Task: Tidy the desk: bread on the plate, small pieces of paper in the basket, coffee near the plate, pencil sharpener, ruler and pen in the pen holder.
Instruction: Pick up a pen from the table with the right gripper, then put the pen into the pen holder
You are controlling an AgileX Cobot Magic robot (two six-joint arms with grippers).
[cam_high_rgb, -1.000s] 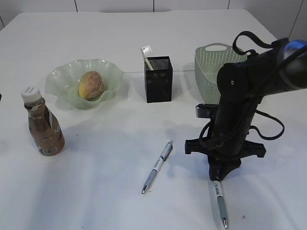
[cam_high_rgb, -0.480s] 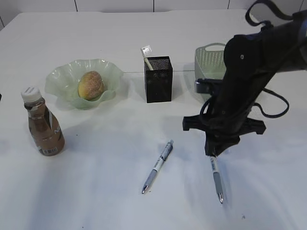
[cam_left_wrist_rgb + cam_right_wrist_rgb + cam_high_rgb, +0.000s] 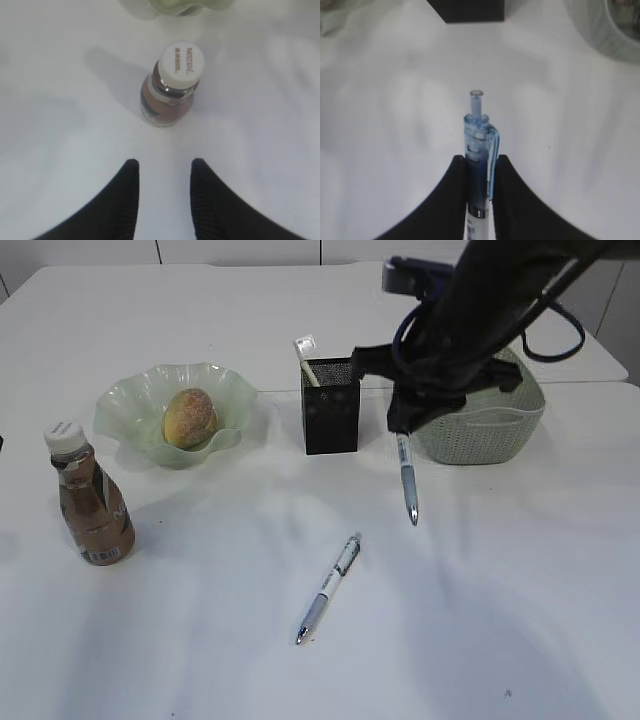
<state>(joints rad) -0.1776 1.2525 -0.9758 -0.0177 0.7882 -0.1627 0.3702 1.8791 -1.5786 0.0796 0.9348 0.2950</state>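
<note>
White counter (image 3: 200,660) fills the exterior view, matte and evenly lit, with a seam running across it behind the pen holder (image 3: 331,406).

Pen holder: black mesh, square in section, standing upright. A pale stick-shaped item (image 3: 307,358) with a white tab leans out of its near-left corner; its identity cannot be told.

Right tool (image 3: 402,430): suspended above the counter just right of the pen holder and in front of the basket (image 3: 480,420). Its fingers (image 3: 455,200) are pressed onto a pen (image 3: 407,478), which hangs tip down, clear of the surface. In the right wrist view the pen (image 3: 479,165) shows a clear blue upper barrel, a blue clip, a clear push button and a white lower barrel, pinched between the two black fingers.

Second pen (image 3: 329,588): lies flat on the counter well in front of the pen holder, slanted, silver-white barrel, tip toward the near edge, free of any tool.

Basket: pale green, perforated wall, right of the pen holder, partly hidden by the right arm.

Plate (image 3: 120,405): translucent green with a wavy rim, left of the pen holder, holding a round golden-brown bread (image 3: 189,417).

Coffee bottle (image 3: 88,498): upright, brown contents, white cap, front-left of the plate and near it.

Left tool (image 3: 161,192): fingers spread apart, holding nothing, hovering above the counter close to the coffee bottle (image 3: 172,87).
</note>
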